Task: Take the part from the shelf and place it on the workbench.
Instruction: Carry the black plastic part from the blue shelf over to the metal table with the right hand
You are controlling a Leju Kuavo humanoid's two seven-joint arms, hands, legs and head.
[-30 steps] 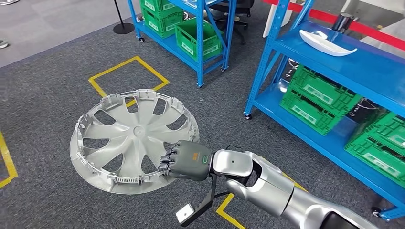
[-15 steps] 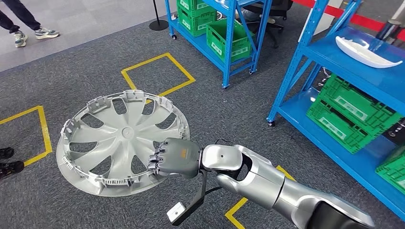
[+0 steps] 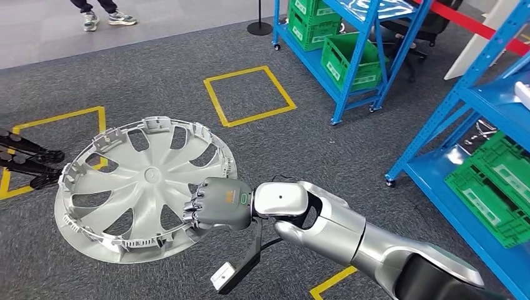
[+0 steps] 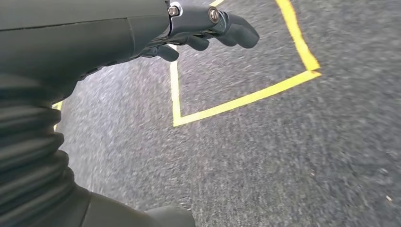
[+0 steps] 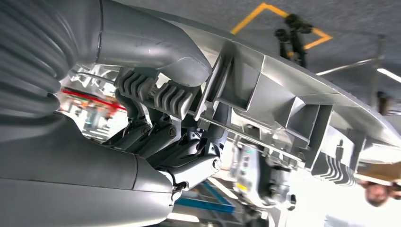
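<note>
The right hand (image 3: 217, 204) grips the silver wheel cover (image 3: 134, 181) at its rim, on the side nearest the robot, and holds it in the air above the grey carpet (image 3: 156, 81), tilted, with its ribbed inner face turned up toward the head camera. The fingers (image 3: 194, 212) curl over the rim, so their tips are hidden behind the plastic. In the right wrist view the thumb (image 5: 156, 47) presses on one face of the rim and the darker fingers (image 5: 189, 165) close under the other; the far part of the cover runs out of the picture, and the background there is blurred.

The left hand (image 4: 203, 28) hangs over the carpet with nothing in it, its fingers loosely curled and apart; much of it is cut off by the picture's edge.

Yellow tape squares (image 3: 249, 95) mark the carpet. Blue shelves (image 3: 350, 56) carrying green crates (image 3: 340, 59) stand at the far side, another blue shelf (image 3: 450, 125) is cut off to the right. A person's shoes (image 3: 103, 19) show at the top edge. Dark robot legs (image 3: 25, 159) sit on the carpet beyond the cover's left side, partly cut off.
</note>
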